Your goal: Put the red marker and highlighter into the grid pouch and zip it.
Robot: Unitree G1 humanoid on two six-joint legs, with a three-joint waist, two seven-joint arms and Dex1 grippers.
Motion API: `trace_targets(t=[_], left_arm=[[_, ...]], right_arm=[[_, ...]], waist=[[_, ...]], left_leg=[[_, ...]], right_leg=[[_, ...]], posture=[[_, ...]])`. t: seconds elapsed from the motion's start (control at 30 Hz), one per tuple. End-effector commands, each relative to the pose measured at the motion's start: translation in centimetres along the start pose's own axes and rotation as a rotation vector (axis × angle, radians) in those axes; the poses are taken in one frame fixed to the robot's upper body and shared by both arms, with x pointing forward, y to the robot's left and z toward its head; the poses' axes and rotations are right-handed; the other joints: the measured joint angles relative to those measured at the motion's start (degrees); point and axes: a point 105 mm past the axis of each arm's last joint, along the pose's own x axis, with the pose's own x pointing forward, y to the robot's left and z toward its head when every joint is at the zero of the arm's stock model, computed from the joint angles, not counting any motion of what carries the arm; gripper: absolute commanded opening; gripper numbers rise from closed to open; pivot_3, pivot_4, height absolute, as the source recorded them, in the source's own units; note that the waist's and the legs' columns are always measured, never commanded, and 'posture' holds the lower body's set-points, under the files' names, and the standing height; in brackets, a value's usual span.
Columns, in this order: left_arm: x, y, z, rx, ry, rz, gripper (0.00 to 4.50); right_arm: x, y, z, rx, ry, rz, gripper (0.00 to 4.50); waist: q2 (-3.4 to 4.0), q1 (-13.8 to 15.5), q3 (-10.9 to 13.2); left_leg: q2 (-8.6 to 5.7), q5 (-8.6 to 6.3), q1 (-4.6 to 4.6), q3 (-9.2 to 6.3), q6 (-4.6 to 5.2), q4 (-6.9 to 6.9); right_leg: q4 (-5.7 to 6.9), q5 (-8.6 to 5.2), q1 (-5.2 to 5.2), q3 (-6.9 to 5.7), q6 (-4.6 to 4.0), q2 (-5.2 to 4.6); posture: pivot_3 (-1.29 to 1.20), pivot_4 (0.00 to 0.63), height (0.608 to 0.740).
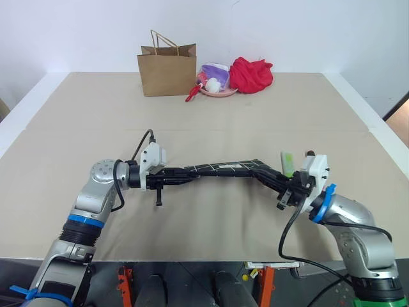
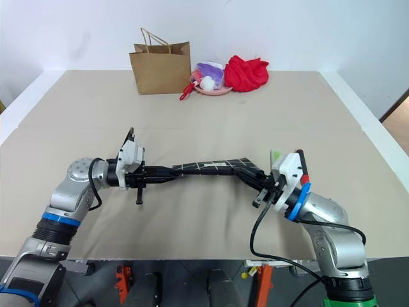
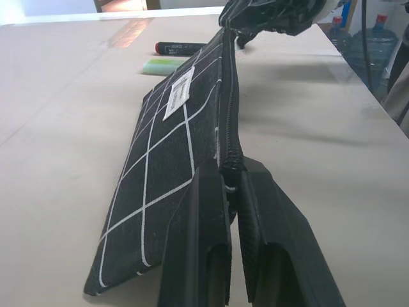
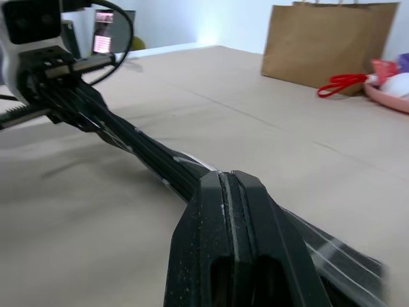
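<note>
Pouch (image 1: 223, 168) is off the surface (image 1: 211, 115), strung between both arms. Left pincer (image 3: 231, 192) is pinching one end at the zipper line; the zip runs straight out from between its fingers. Right pincer (image 4: 229, 192) is pressed together on the far end, pouch fabric passing between the fingers.

Highlighter (image 3: 163, 65) and marker (image 3: 180, 47) lie on the surface side by side, beyond the pouch's far end and next to the right arm. In the head view the green highlighter (image 1: 287, 162) sits just beside the right wrist. Neither is in the pouch.

Read on the step: pre-loading, getting the pouch held and opened. Can't tell if the zip is open; from the left wrist it looks mostly closed along its length, and the pull isn't resolvable.

Next move needs:
- one pincer to stay as anchor while the other finds the pull and draws the zip open
- mouth facing up or sideways enough for insertion
- then one pincer has to let go to fetch the pens, so the pouch likely goes back down first

Risk: fabric sagging or twisting once tension drops.
</note>
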Motion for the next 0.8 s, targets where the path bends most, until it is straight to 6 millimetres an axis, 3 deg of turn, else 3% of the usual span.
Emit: trace_targets(t=[0.03, 0.33, 0.8], left_arm=[[0.5, -0.3, 1.0, 0.043, -0.026, -0.016, 0.00], [1.3, -0.8, 0.9, 0.049, -0.038, -0.023, 0.00], [2.5, -0.4, 1.2, 0.085, -0.057, 0.011, 0.00]], right_arm=[[1.3, 0.9, 1.4, -0.029, -0.049, 0.037, 0.05], [5.5, 2.8, 1.6, -0.006, -0.051, 0.085, 0.05], [9.5, 5.1, 1.7, 0.009, -0.005, 0.113, 0.05]], waist=[[0.00, 0.0, 0.0], [0.00, 0.0, 0.0], [0.01, 0.0, 0.0]], left_leg=[[0.00, 0.00, 0.00, 0.00, 0.00, 0.00], [0.00, 0.00, -0.05, -0.01, 0.00, -0.01], [0.00, 0.00, -0.10, -0.20, 0.00, -0.01]], right_leg=[[0.00, 0.00, 0.00, 0.00, 0.00, 0.00], [0.00, 0.00, -0.06, -0.01, 0.00, 0.00], [0.01, 0.00, -0.08, -0.19, -0.04, 0.01]], posture=[[0.00, 0.150, 0.740], [0.00, 0.150, 0.740], [0.00, 0.150, 0.740]])
